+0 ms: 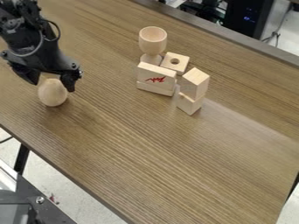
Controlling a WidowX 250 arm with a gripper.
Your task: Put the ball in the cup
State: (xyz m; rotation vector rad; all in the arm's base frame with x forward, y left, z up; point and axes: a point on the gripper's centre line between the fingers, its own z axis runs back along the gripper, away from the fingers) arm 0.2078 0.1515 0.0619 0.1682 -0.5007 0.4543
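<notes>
Evidently the hand (52,86) is spread astride the ball (52,96) on the counter (137,144), placed so closing would pinch it, though contact is hard to tell. The cup (152,43) stands mouth-up, ready to receive it.

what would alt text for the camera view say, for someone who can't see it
A black robot gripper is at the top of an egg-shaped wooden ball at the left of a brown table. Farther right, an upright wooden cup stands beside pale wooden blocks, one with a red scribble.
</notes>
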